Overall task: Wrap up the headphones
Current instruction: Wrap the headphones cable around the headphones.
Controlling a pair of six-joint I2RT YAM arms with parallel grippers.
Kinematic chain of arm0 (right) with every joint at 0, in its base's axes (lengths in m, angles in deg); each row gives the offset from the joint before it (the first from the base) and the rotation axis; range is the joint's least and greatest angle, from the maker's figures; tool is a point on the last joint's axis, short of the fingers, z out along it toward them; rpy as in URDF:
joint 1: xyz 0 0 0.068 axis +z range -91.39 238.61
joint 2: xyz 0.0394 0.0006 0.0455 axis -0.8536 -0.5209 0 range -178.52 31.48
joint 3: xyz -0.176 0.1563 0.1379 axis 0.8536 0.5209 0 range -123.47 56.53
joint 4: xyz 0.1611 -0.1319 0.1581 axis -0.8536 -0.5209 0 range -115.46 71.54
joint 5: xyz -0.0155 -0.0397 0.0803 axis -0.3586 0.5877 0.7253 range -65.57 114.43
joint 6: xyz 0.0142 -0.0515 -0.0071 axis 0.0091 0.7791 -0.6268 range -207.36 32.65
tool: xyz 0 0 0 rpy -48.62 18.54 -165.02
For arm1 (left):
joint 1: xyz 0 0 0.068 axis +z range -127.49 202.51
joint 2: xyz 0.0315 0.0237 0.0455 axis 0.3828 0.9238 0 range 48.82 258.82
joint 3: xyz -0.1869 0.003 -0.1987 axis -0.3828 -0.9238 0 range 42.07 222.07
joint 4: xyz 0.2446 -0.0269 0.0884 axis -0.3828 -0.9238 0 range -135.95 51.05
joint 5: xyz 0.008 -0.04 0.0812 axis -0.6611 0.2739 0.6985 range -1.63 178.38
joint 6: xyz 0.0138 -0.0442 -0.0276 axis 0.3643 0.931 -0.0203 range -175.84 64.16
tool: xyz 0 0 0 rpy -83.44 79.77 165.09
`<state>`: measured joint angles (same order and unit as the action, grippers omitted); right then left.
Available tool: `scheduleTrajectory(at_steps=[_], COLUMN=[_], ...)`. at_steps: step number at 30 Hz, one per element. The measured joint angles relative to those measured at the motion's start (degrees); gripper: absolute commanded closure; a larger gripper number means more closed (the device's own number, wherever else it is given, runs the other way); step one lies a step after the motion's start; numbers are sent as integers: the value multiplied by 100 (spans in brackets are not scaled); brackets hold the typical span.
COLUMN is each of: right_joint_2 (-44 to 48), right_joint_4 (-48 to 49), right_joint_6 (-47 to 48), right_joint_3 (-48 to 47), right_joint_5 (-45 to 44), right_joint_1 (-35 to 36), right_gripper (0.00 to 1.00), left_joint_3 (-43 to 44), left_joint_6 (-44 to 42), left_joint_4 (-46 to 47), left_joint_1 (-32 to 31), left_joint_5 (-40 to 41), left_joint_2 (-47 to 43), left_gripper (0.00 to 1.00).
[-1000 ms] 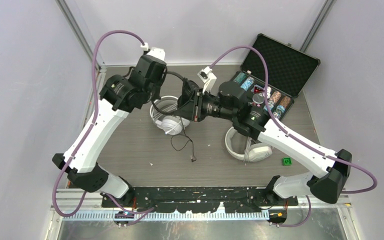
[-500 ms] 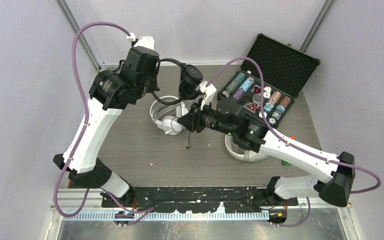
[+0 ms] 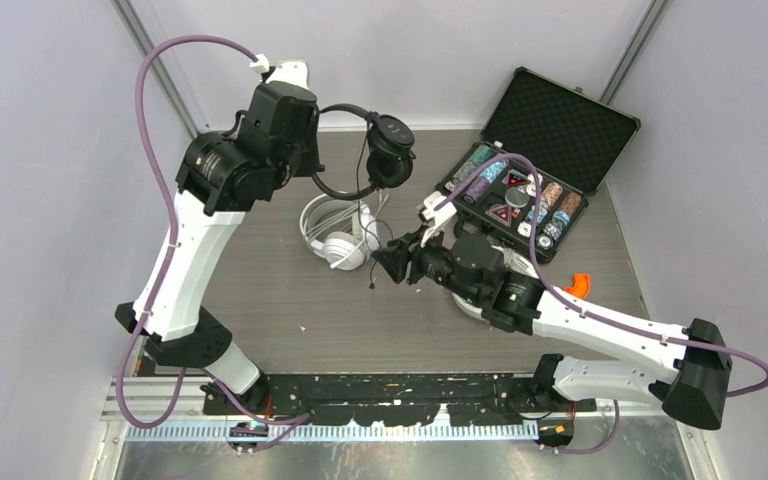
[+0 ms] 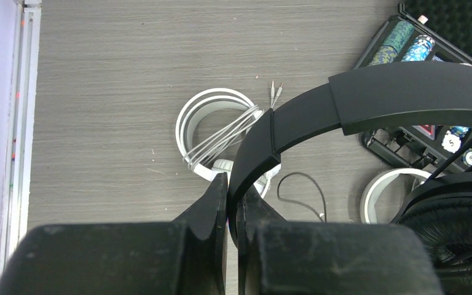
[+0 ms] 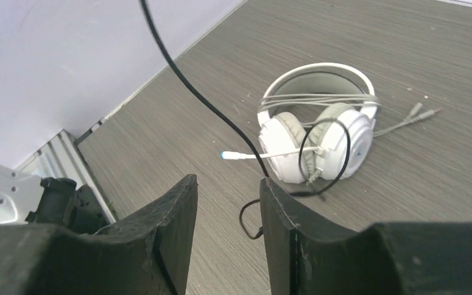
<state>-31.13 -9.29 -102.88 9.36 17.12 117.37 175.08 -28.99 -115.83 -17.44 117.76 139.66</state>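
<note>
one black headset (image 3: 390,152) hangs over the table (image 3: 280,300), band pinched in the left pincer (image 4: 233,185), while the right pincer (image 5: 227,184) sits spread with the black cable (image 5: 190,92) dangling by it.

Robotics lab cell: plain walls (image 3: 50,150), aluminium posts (image 3: 146,50), arms (image 3: 185,260) bolted to table (image 3: 290,290).

Top looks down — wrist views, nearer, share white headset (image 5: 359,132).

My left gripper (image 4: 232,187) hangs raised near the far edge of the surface (image 3: 290,300), jaws clamped; my right gripper (image 5: 226,193) points left, jaws apart.
</note>
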Motion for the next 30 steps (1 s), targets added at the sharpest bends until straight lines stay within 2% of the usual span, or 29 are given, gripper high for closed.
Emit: scheduleTrajectory(at_steps=[13, 22, 30], right_joint_2=[326, -444, -1217], right_joint_4=[629, 1679, 2033], right_joint_6=[-1847, -1993, -1932], right_joint_3=[1255, 1377, 1119], right_joint_5=[-1003, -1106, -1386], right_joint_1=[170, 400, 413], right_gripper=[39, 38, 38], left_joint_3=[50, 205, 323], left_joint_6=[-2, 0, 0], left_joint_4=[35, 46, 46], left_joint_1=[0, 0, 0], left_joint_5=[210, 223, 210], left_joint_2=[35, 70, 120], left_gripper=[100, 100, 100])
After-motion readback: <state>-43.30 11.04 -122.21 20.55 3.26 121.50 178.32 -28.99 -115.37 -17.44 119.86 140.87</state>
